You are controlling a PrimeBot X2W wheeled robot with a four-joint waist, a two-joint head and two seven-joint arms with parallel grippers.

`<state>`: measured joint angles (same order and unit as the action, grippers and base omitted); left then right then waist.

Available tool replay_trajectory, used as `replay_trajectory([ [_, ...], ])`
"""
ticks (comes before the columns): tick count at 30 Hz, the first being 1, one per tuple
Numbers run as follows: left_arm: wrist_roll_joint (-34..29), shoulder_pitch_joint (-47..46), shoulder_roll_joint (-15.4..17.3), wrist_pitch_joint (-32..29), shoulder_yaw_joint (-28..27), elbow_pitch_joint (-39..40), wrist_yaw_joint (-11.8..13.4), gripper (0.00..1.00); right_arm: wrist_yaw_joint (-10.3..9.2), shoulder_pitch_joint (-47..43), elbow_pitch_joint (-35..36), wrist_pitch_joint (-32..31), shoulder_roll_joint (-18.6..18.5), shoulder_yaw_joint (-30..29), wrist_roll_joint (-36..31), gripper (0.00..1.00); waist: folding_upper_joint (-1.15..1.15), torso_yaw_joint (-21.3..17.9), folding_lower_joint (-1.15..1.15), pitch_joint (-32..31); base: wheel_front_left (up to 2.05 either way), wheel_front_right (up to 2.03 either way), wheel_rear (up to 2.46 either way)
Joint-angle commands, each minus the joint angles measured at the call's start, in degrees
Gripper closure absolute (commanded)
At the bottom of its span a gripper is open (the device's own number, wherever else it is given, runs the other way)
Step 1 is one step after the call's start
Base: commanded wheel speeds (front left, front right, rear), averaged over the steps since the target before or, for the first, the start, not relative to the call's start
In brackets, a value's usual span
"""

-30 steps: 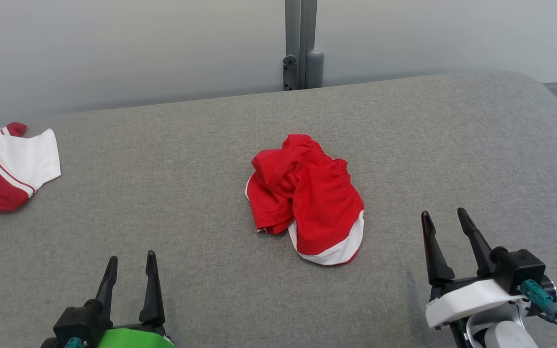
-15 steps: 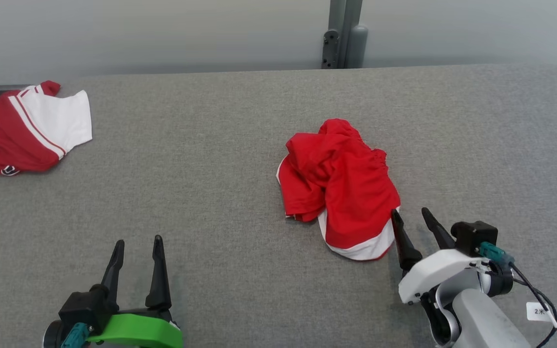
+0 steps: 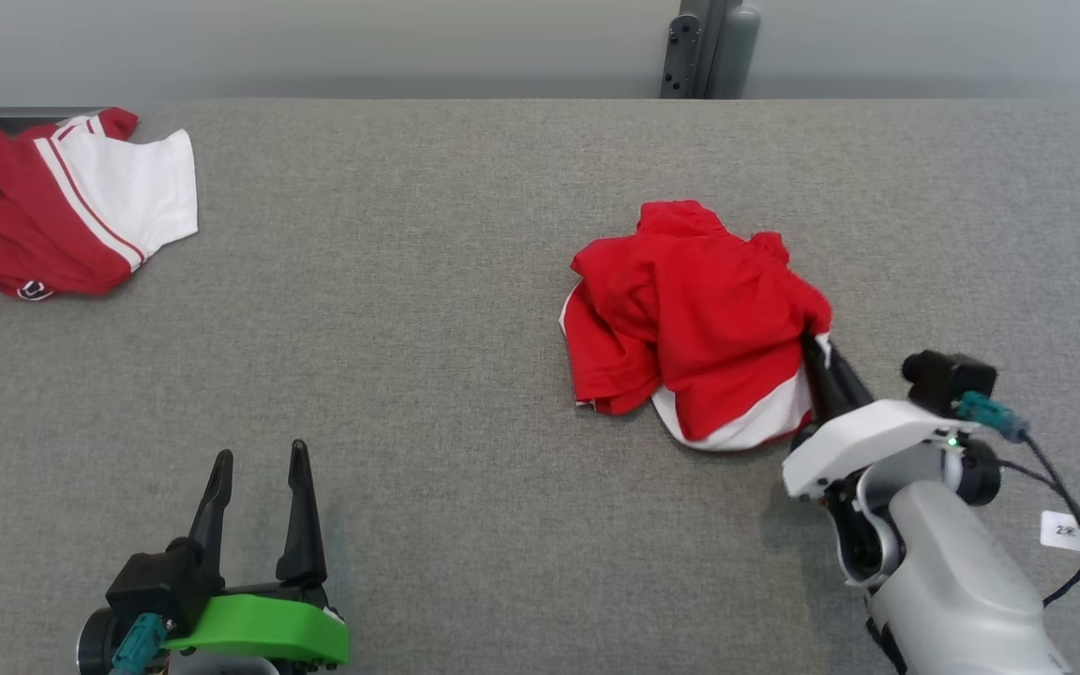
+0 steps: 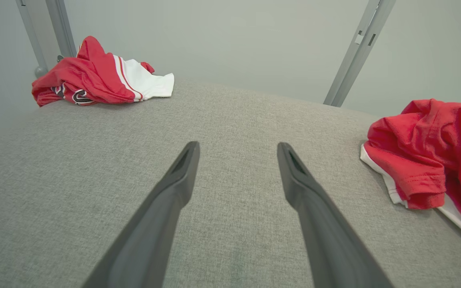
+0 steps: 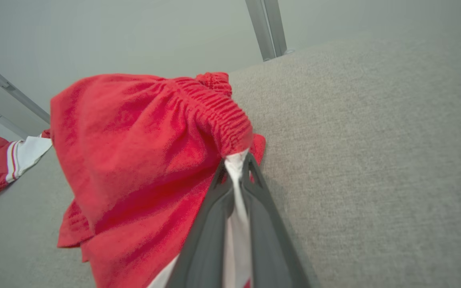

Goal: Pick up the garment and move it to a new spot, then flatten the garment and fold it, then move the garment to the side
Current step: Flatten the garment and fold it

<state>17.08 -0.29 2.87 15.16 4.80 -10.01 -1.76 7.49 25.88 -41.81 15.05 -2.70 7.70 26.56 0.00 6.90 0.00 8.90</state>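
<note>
garment (image 3: 690,309): red, white hem | far shirt (image 3: 34,230): red, white panel, red stripes | table (image 3: 409,328): grey

The head view looks down from above the near edge of the grey tabletop (image 3: 427,328), facing the wall (image 3: 315,47) at 12 o'clock. The left wrist view skims low across the tabletop, with the red garment (image 4: 426,152) off at 3 o'clock. The right wrist view sits close against that garment, and all three views share it and the red-and-white garment (image 3: 62,206), which lies at the head view's 10 o'clock.

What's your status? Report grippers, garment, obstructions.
Right gripper shut on red garment, white trim pinched. Left gripper open, hovering over table. Second garment far left, not in the way.
</note>
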Motion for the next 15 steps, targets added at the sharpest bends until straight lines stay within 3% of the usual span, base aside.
replay_trajectory([
  [1,-0.1,-0.3,0.0,0.0,-0.1,0.1,0.1,0.00,0.00,0.3,2.5,0.2,-0.3,-2.5,-1.5,1.00,0.00,-0.8,0.00,-0.3,0.00,0.00,0.00],
  [6,0.1,-0.1,0.0,0.0,0.4,-0.2,-0.1,0.00,0.00,0.3,15.2,0.2,-0.2,-10.3,-6.7,1.00,0.00,-2.2,0.00,-0.9,0.00,0.00,0.00],
  [8,0.1,-0.1,0.0,0.0,0.6,-0.4,-0.1,0.00,0.00,0.8,18.4,0.2,-0.2,-10.4,-7.8,1.00,0.00,-2.4,0.00,-1.1,0.00,0.00,0.00],
  [11,0.1,-0.3,0.0,0.0,0.8,-0.6,-0.1,0.00,0.00,1.0,20.8,0.2,-0.2,-8.0,-8.0,1.00,0.00,-2.5,0.00,-1.3,0.00,0.00,0.00],
  [15,0.2,-1.0,0.0,0.0,1.4,-0.8,-0.3,0.00,0.00,1.5,19.1,0.2,-0.2,0.0,-7.1,1.00,0.00,-1.7,0.00,-1.3,0.00,0.00,0.00],
])
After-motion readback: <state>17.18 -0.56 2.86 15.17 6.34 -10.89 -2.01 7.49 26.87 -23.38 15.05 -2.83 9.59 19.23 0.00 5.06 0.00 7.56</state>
